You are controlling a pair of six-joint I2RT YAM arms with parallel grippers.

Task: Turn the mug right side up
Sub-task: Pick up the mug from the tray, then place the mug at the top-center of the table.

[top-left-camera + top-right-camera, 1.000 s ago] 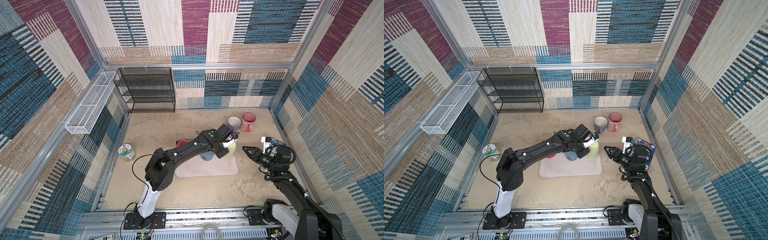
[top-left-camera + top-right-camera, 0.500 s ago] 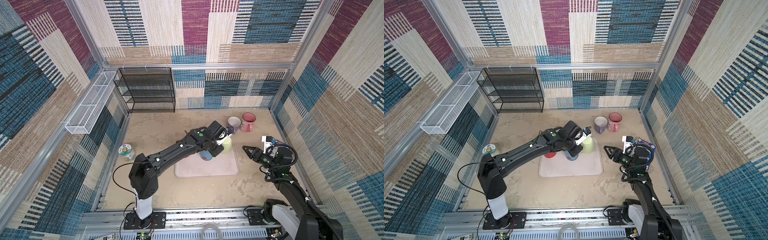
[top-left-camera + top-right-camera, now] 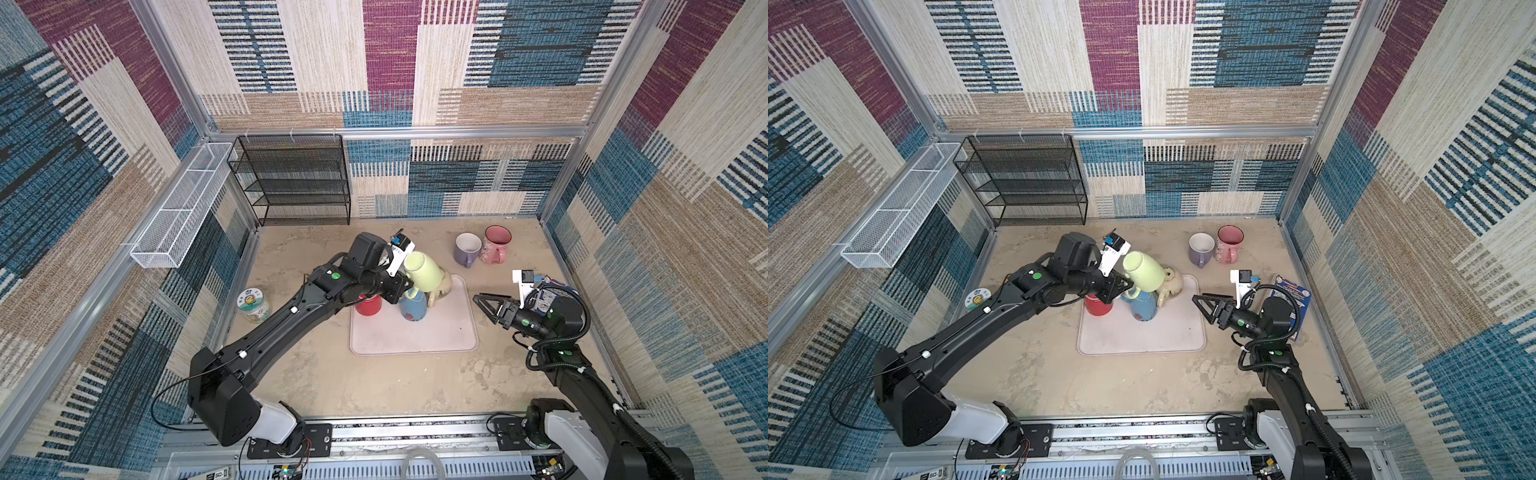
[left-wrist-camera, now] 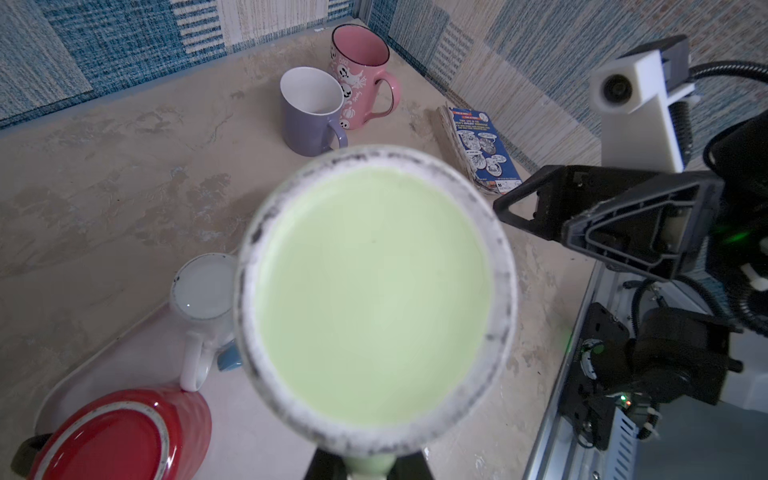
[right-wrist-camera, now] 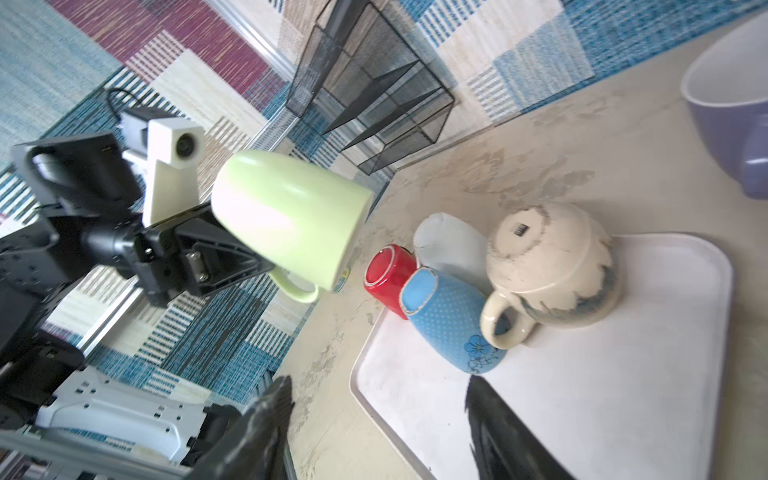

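Observation:
A light green mug [image 3: 424, 272] [image 3: 1144, 272] hangs above the back of the pale tray [image 3: 415, 336], tilted, with its base up and toward the left arm. My left gripper [image 3: 405, 286] [image 4: 370, 465] is shut on its handle. The mug's base [image 4: 374, 291] fills the left wrist view; the right wrist view shows its side [image 5: 286, 216] and the handle below it. My right gripper [image 3: 482, 305] [image 5: 378, 386] stands open and empty at the tray's right edge, pointing at the mugs.
On the tray stand upside-down mugs: red [image 3: 368, 305], blue [image 3: 413, 305], cream [image 3: 442, 284] and white [image 5: 449, 245]. A purple mug [image 3: 466, 248] and a pink mug [image 3: 495, 243] stand upright at the back right. A jar [image 3: 253, 303], black rack [image 3: 295, 178] and booklet [image 3: 1289, 295] line the sides.
My left arm has lifted the green mug and carried it left and back, off the tray's right part. The right gripper's jaws have spread wider.

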